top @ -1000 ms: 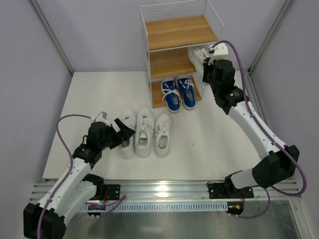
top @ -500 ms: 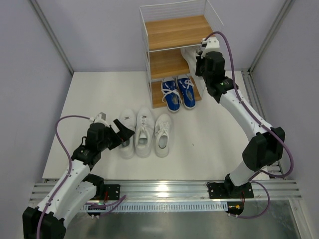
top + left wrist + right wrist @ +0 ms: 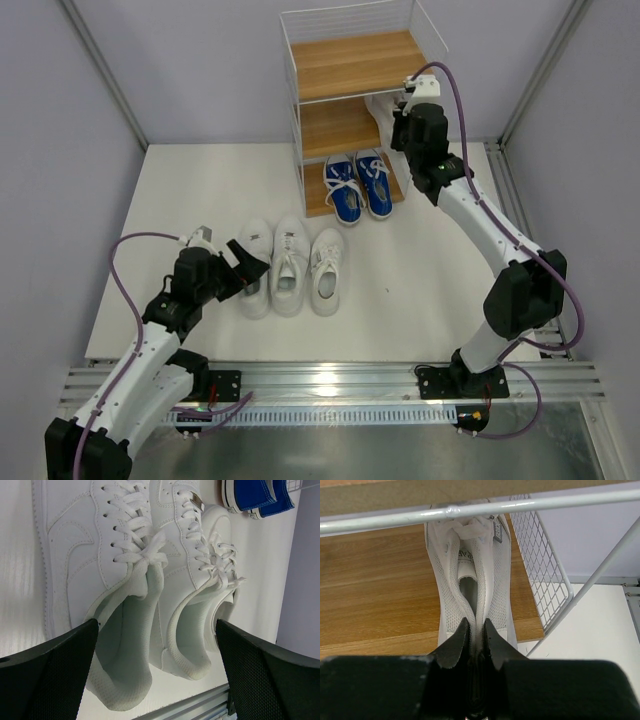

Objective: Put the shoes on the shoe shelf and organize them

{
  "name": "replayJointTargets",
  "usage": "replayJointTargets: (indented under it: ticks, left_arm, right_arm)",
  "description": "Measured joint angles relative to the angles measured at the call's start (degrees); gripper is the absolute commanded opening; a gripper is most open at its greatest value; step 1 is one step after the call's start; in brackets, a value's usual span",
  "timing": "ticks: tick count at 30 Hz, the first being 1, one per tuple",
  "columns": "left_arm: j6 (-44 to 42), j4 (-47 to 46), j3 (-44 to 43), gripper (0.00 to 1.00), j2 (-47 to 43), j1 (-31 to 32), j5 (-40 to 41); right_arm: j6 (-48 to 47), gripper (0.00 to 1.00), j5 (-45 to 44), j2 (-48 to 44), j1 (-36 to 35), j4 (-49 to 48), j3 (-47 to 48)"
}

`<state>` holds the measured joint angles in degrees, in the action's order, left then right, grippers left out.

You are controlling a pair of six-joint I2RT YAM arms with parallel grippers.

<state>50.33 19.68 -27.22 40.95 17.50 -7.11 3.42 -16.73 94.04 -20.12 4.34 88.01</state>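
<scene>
White mesh-lined sneaker (image 3: 492, 580), probably laced

I count four white sneakers (image 3: 289, 265) and two blue sneakers (image 3: 346, 192) — six in all. There's one shoe shelf (image 3: 345, 62) with three wooden boards. I've got two arms to work with — left arm (image 3: 150, 340) and right arm (image 3: 490, 230) — and each trails one purple cable (image 3: 122, 262).
</scene>
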Motion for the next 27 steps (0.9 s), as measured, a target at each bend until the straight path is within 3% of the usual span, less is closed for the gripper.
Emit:
replayJointTargets:
  ticks: [7,15,18,27]
  left_arm:
    - [0.00,0.04,0.00,1.00,0.00,0.00,0.02]
    - [0.00,0.07,0.00,1.00,0.00,0.00,0.07]
    - [0.00,0.07,0.00,1.00,0.00,0.00,0.07]
    - [0.00,0.09,0.00,1.00,0.00,0.00,0.11]
  right_arm:
    - [0.02,0.04,-1.01,0.00,0.00,-1.86,-0.39]
    - [0.92,0.48,-0.02,0.00,0.00,-5.53,-1.16]
    - [1.29,0.58,0.59,-0.02,0.00,-7.82,-2.34]
    - [1.90,0.70,1.68,-4.72,0.00,-15.08,-10.95]
